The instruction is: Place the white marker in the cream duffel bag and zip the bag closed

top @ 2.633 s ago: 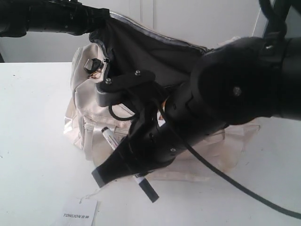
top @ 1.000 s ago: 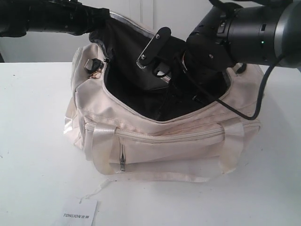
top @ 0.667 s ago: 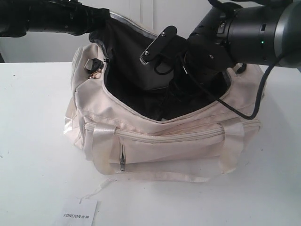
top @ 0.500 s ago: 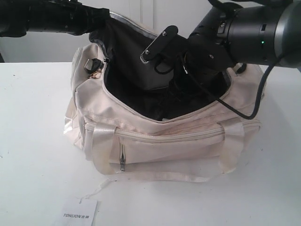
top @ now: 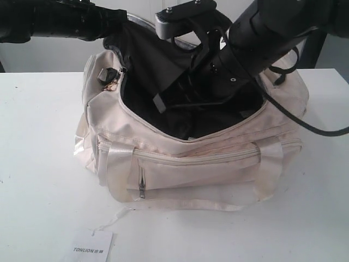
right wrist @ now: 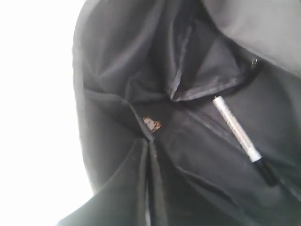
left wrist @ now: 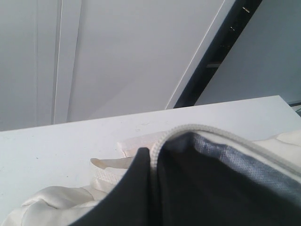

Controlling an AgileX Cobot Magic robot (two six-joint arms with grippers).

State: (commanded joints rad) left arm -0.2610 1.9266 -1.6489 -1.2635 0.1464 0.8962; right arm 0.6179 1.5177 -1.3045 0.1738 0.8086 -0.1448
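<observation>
White marker (right wrist: 233,127), slim and dark-tipped, is seen in the right wrist view lying loose on the dark lining (right wrist: 141,70) inside the large soft cream duffel bag (top: 191,169), so the first part of the task is judged done. The right hand (top: 161,102) is above the bag's mouth with its fingers brought together, and nothing is gripped by it. The far edge of the opening is clamped and held up at the far left by the left hand (top: 119,21), so the mouth is held wide. The curved top zipper (top: 147,124) is undone. Only the zipping is left, for which the raised edge would first have to be let down.
</observation>
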